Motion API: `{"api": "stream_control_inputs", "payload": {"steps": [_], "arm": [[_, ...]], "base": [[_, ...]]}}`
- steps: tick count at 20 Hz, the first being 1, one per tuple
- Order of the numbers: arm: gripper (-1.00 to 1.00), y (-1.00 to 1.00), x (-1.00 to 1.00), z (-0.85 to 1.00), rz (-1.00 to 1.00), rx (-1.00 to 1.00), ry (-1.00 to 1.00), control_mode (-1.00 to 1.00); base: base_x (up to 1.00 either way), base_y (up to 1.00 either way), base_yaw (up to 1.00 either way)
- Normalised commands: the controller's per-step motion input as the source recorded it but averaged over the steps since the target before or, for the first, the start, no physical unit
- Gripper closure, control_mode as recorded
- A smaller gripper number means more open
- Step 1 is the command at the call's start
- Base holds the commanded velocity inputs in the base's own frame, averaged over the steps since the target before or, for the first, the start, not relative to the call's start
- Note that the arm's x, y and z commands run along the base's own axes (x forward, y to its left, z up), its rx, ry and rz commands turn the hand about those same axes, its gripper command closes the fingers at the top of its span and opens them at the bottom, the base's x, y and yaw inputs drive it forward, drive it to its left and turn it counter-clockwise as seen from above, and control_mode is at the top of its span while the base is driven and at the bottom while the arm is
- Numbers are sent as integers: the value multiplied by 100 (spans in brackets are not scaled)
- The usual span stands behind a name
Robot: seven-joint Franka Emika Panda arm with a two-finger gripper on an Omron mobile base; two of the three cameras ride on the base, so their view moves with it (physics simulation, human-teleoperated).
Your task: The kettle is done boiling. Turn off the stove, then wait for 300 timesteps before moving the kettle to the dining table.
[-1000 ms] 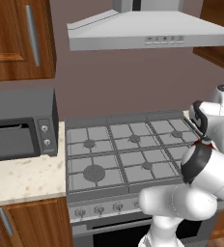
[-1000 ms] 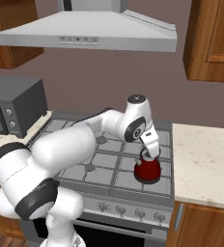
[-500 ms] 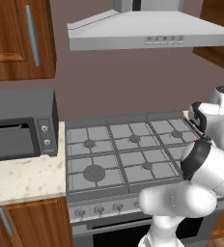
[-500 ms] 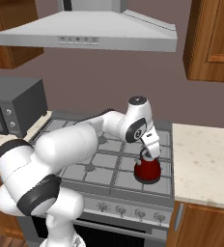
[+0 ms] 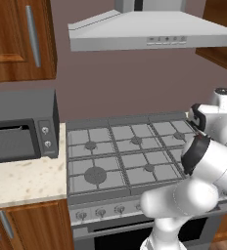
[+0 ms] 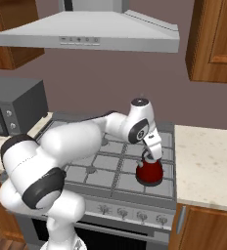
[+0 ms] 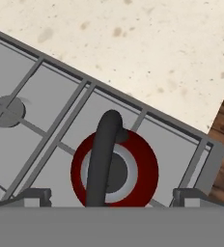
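One red kettle [image 6: 149,171] sits on the front right burner of the stove [image 6: 108,168], near the right-hand counter [image 6: 208,161]. In the hand view the kettle [image 7: 115,171] is seen from above, with one dark arched handle [image 7: 103,159] running over its grey lid and dark knob. One gripper [image 6: 151,155] hangs just above the kettle; its two fingertips [image 7: 36,197] stand wide apart, one on each side of the kettle, holding nothing. Whether they touch the kettle, cannot tell.

The stove [image 5: 125,158] has six burners under dark grates and a row of front knobs [image 5: 101,212]; four knobs countable in the right base view, the arm hides some there and in the left one. One range hood [image 5: 149,31] overhead. One grey microwave [image 5: 20,124] on the left counter [image 5: 22,178]. Wooden cabinets [image 6: 215,41] above on both sides.
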Motion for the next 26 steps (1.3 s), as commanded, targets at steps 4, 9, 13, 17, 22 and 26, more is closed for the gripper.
{"api": "stream_control_inputs", "payload": {"steps": [4,9,13,17,22,26], "arm": [[-100,-3,5,-9,0,0,0,-100],[-100,0,11,-11,0,0,1,-100],[-100,0,19,-7,0,0,1,-100],[-100,0,15,-6,0,0,1,-100],[-100,0,2,-1,0,0,0,-100],[100,0,4,-9,0,0,0,-100]], "base": [[0,0,0],[0,0,0],[0,0,0],[0,0,0],[0,0,0],[0,0,0]]}}
